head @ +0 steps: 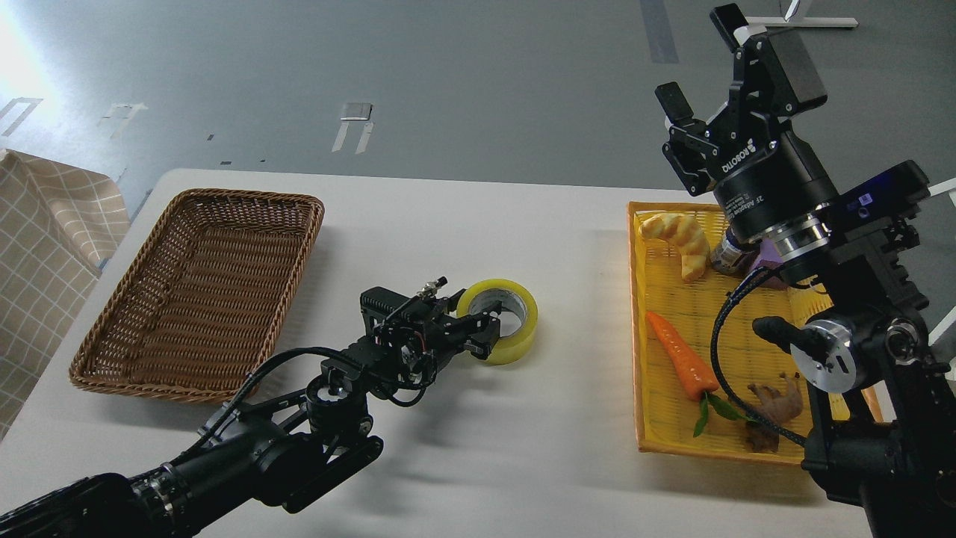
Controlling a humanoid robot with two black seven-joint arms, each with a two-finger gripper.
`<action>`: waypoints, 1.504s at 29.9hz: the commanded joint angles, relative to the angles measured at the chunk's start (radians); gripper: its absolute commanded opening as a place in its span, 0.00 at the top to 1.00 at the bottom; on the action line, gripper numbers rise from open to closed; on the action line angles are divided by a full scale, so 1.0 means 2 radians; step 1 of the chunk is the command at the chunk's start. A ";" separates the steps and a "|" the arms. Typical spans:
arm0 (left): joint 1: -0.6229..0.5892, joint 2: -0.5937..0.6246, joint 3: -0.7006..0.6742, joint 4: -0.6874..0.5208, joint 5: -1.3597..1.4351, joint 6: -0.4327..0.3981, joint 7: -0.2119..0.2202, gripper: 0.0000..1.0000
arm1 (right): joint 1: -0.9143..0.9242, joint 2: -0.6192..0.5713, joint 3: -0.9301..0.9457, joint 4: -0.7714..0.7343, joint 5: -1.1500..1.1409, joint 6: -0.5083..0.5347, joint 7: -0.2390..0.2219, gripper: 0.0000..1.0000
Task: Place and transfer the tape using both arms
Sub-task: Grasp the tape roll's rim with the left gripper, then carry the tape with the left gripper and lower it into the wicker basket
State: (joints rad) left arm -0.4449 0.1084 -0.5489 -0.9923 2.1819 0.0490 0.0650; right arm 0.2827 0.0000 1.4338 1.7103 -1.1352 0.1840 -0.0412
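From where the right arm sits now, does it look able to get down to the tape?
Probably yes, though not directly. The right gripper is raised, open and empty, above the yellow tray. The tape lies mid-table, with bare table between, but the left gripper is already at its near side.

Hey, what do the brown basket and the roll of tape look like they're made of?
The brown basket looks like woven wicker or rattan: ribbed weave, braided rim, matte finish. The tape looks like glossy translucent yellow plastic film, wound on a grey-white core that may be cardboard or plastic.
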 commanded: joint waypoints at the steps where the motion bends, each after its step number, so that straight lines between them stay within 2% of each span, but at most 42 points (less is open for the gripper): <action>1: -0.006 -0.003 0.000 0.017 0.000 -0.010 -0.001 1.00 | -0.003 0.000 0.008 0.000 0.000 0.000 0.000 0.00; 12: -0.021 -0.004 0.000 0.011 0.000 -0.030 -0.002 1.00 | -0.003 0.000 0.010 0.000 0.000 -0.005 0.000 0.00; 20: -0.066 0.008 0.000 0.008 0.000 -0.035 -0.003 1.00 | -0.003 0.000 0.018 -0.001 0.001 -0.005 0.000 0.00; 24: -0.077 0.022 0.000 -0.009 0.000 -0.046 -0.005 1.00 | -0.003 0.000 0.023 -0.001 0.001 -0.005 0.000 0.00; 28: -0.089 0.038 0.000 -0.038 0.000 -0.078 -0.016 1.00 | -0.003 0.000 0.025 -0.001 0.001 -0.005 0.000 0.00; 32: -0.091 0.045 0.000 -0.045 0.000 -0.080 -0.016 1.00 | -0.003 0.000 0.025 -0.001 0.001 -0.005 0.000 0.00; 38: -0.102 0.098 0.000 -0.075 0.000 -0.084 -0.018 1.00 | -0.003 0.000 0.026 0.000 0.001 -0.005 0.000 0.00; 40: -0.117 0.115 0.000 -0.077 0.000 -0.084 -0.028 1.00 | -0.003 0.000 0.027 -0.001 0.001 -0.005 0.000 0.00; 42: -0.129 0.134 0.000 -0.077 0.000 -0.087 -0.049 1.00 | -0.003 0.000 0.027 0.000 0.002 -0.005 0.000 0.00; 45: -0.153 0.167 0.000 -0.077 0.000 -0.098 -0.061 1.00 | -0.002 0.000 0.029 0.000 0.002 -0.005 0.000 0.00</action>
State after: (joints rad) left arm -0.7072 0.3824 -0.5490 -1.1461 2.1817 -0.1289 -0.0336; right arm 0.2771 0.0000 1.4880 1.7097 -1.1326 0.1733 -0.0415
